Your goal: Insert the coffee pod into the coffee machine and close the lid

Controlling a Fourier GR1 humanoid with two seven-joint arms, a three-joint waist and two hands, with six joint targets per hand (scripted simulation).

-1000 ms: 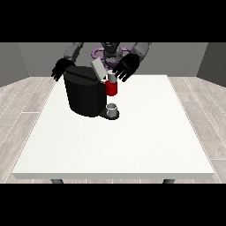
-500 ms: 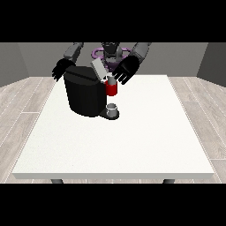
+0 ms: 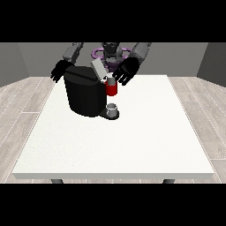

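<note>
1. At the view's left, a black hand point(image 3: 58, 70) hangs over the far left edge of the white bench point(image 3: 132, 145), just beside the upper left corner of the coffee machine; its fingers point down and look relaxed, curled round nothing.
2. The coffee machine point(image 3: 84, 95), a black block, stands on the far left part of the bench. Its grey lid point(image 3: 99, 69) is raised and tilts up toward the robot.
3. At the machine's right side, under the lid, sits a red thing at the machine point(image 3: 111, 89). Below it a small grey cup point(image 3: 113, 109) stands on the machine's base.
4. The hand at the view's right point(image 3: 125, 72) hovers just above and to the right of the red thing, near the lid's lower end. Its fingers spread downward and look straight, holding nothing that shows.
5. The coffee pod shows grey-white in the top of the red thing.
</note>
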